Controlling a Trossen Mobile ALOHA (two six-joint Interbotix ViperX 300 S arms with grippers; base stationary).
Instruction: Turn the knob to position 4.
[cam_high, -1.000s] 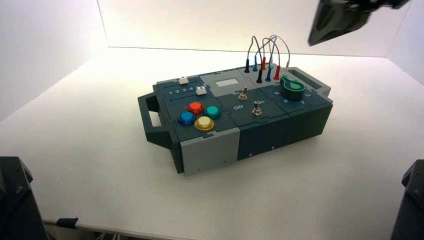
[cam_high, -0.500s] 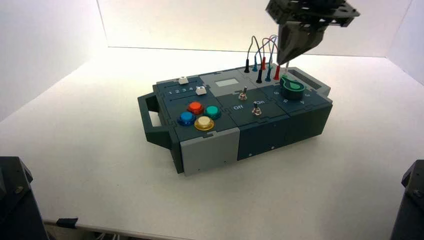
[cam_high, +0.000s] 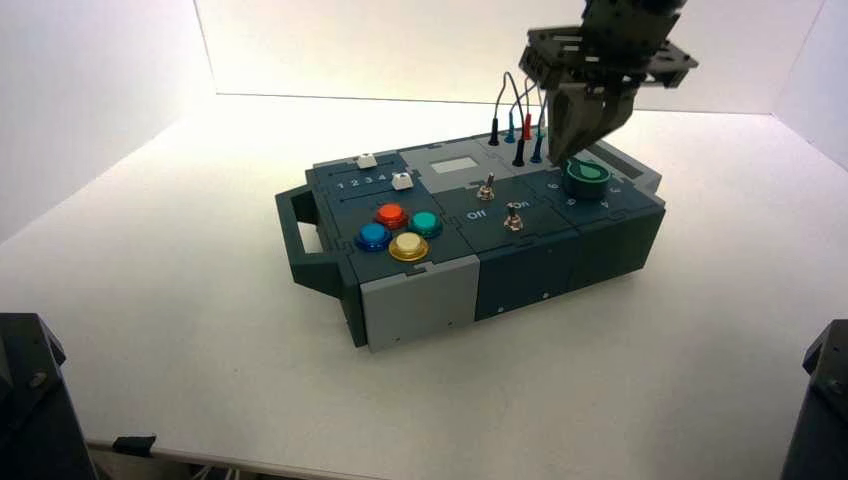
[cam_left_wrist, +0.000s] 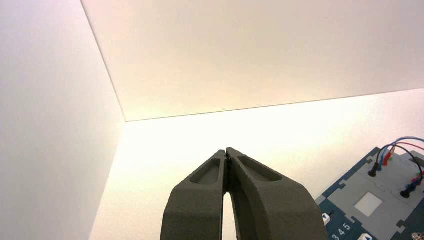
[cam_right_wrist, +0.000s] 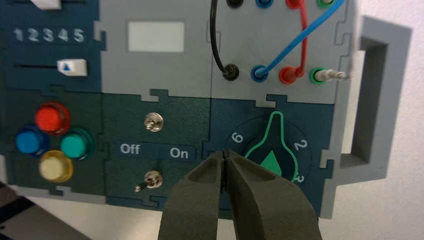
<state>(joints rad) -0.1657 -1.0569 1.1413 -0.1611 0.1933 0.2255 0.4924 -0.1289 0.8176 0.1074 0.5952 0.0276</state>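
White walls back a pale table. Right of centre sits the box. The right gripper, jaws pressed together, hangs over the knob, upper right. The left gripper, jaws together, is out of the high view.

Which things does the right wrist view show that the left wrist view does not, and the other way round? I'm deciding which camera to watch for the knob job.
Only the right wrist view shows the green knob, the red button, the blue button and the printed Off and On.

Only the left wrist view shows the left gripper, shut, and the corner where the walls meet.

Both show the pale window, plugged wires and white sliders. The right gripper, shut, shows only in the right wrist view, by the knob.
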